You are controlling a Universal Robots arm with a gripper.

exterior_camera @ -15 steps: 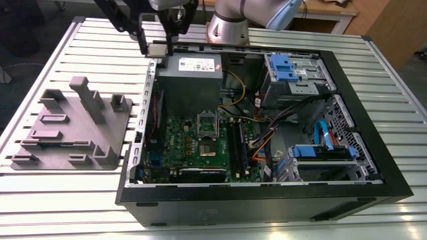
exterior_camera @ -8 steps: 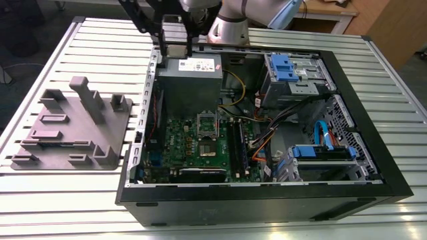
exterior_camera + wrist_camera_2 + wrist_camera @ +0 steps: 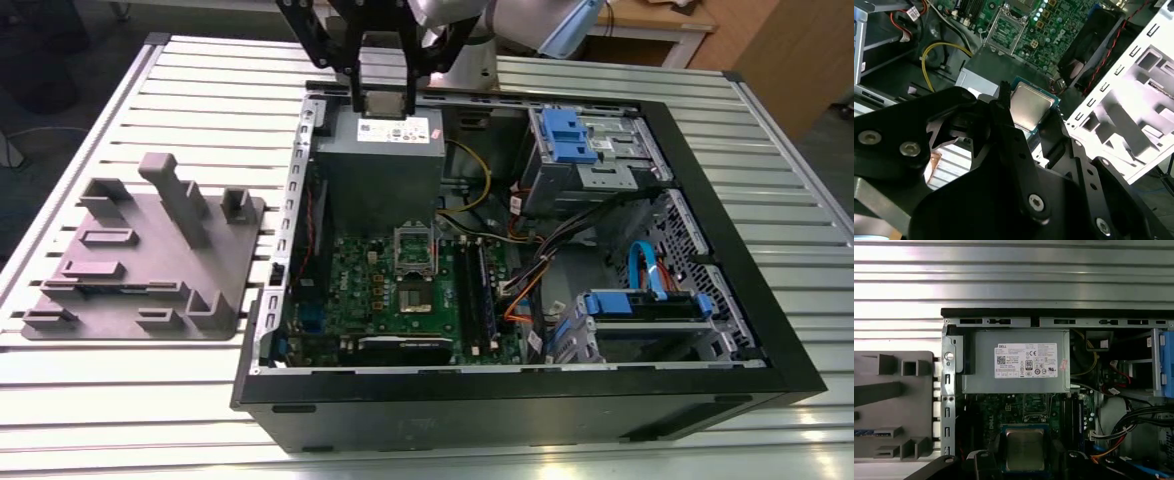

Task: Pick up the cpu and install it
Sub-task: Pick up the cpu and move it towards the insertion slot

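jaws down, gripper [image 3: 382, 100] holds the cpu [image 3: 1030, 106] over the case [image 3: 507, 405].

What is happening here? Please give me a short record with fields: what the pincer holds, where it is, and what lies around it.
Pincer: shut on the cpu
Cpu: held by its edges, silver-grey top facing the wrist cameras
Position: raised over the open computer case, near the grey power supply
Socket: on the green motherboard, apart from the cpu
Beside the case: grey plastic fixture with upright posts, on the slatted metal table, at the exterior view's left
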